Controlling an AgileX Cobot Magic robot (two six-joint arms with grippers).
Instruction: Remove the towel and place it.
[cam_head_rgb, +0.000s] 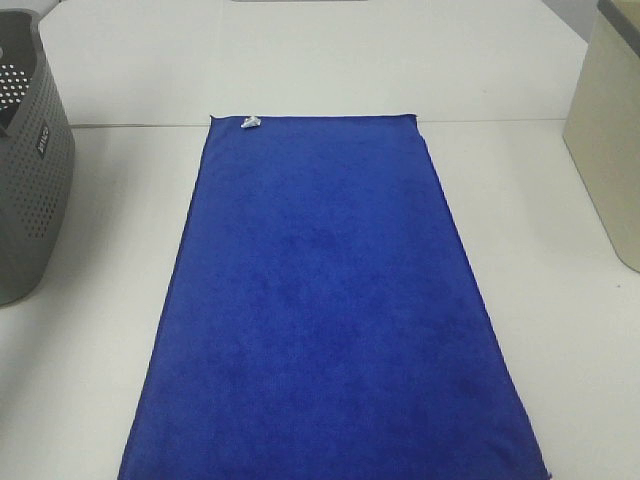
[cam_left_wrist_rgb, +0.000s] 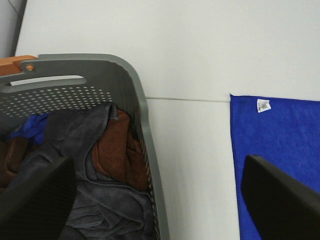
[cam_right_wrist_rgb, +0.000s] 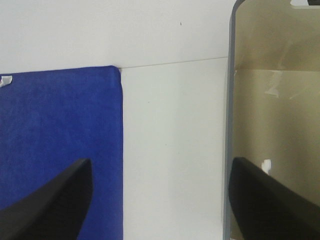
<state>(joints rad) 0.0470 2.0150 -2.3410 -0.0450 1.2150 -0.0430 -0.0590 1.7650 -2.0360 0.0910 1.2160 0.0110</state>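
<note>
— Blue plush microfibre towel (cam_head_rgb: 325, 310) lies flat and full length on the white table (cam_head_rgb: 560, 330), its near edge at six o'clock and running out of the overhead view, its small white tag (cam_head_rgb: 250, 122) far off near twelve. So which step is this?

— The placing looks done (my reading: it lies smooth and clear of both containers). Neither arm shows from above. In the wrist views the left gripper (cam_left_wrist_rgb: 160, 200) has its black fingers (cam_left_wrist_rgb: 280, 197) spread wide with nothing between them, hovering over the gap between the towel and the grey perforated plastic basket (cam_left_wrist_rgb: 142, 115) at nine o'clock.

— And the right one?

— The right gripper (cam_right_wrist_rgb: 160, 200) is spread too and empty, between the towel's edge and the beige smooth-walled bin (cam_right_wrist_rgb: 275, 100) at three o'clock.

— Next move?

— Probably just drawing back; if straightening is wanted, pinch the far corners.
</note>
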